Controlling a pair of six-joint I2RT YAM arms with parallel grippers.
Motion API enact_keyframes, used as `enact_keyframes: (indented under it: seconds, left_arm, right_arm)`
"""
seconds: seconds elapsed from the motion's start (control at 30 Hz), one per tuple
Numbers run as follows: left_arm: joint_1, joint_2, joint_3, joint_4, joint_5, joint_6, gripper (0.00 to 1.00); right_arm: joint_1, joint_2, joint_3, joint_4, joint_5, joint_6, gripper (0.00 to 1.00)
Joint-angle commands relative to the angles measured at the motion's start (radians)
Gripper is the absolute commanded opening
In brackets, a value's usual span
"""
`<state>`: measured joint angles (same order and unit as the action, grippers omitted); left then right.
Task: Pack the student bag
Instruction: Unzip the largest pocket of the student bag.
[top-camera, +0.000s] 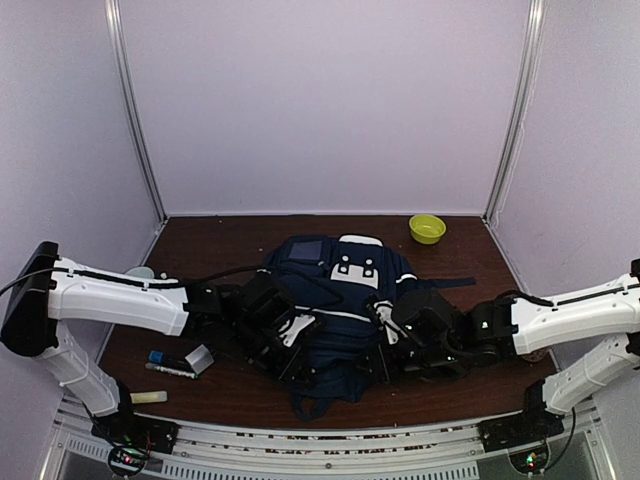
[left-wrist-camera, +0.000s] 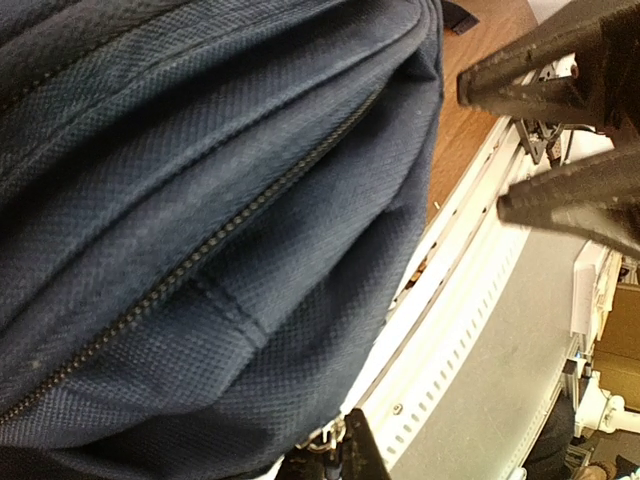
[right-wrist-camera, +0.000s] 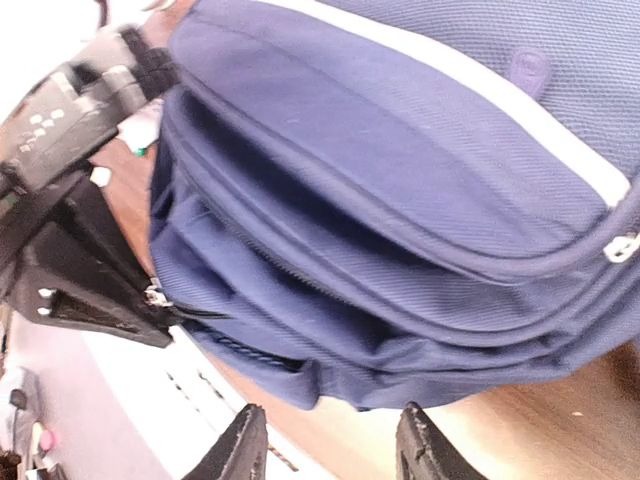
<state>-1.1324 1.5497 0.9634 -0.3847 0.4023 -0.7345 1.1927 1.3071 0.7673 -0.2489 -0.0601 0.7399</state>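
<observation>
The student bag (top-camera: 335, 300), navy with white stripe trim and a white buckle patch, lies flat in the middle of the table. My left gripper (top-camera: 292, 352) is at its near left corner, shut on a small metal zipper pull (left-wrist-camera: 345, 432). The right wrist view shows the same pull (right-wrist-camera: 156, 296) pinched in the left gripper's dark fingertips. The long zipper (left-wrist-camera: 200, 260) across the bag's side is closed. My right gripper (right-wrist-camera: 330, 450) is at the near right corner, open, with the bag's lower edge (right-wrist-camera: 380, 380) just beyond its fingertips and nothing between them.
A yellow-green bowl (top-camera: 427, 228) stands at the back right. A dark blue book (top-camera: 305, 249) rests at the bag's far end. A marker (top-camera: 170, 371), a small blue item (top-camera: 158, 356), a grey block (top-camera: 200, 359) and a pale stick (top-camera: 148, 397) lie near left. The table's front rail (left-wrist-camera: 470, 330) is close by.
</observation>
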Motion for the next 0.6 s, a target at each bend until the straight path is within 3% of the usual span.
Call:
enact_keyframes:
  seconds: [0.0, 0.33, 0.57]
  left_arm:
    - [-0.009, 0.003, 0.038, 0.099, 0.047, 0.013, 0.0]
    - [-0.009, -0.071, 0.038, 0.072, 0.064, 0.079, 0.43]
    - [0.002, -0.127, 0.062, -0.044, -0.001, 0.156, 0.44]
  right_arm:
    - [0.007, 0.001, 0.0, 0.076, -0.017, 0.03, 0.45]
    - [0.012, -0.001, 0.02, 0.063, -0.008, 0.026, 0.45]
    - [0.027, -0.022, 0.024, 0.041, 0.016, 0.033, 0.45]
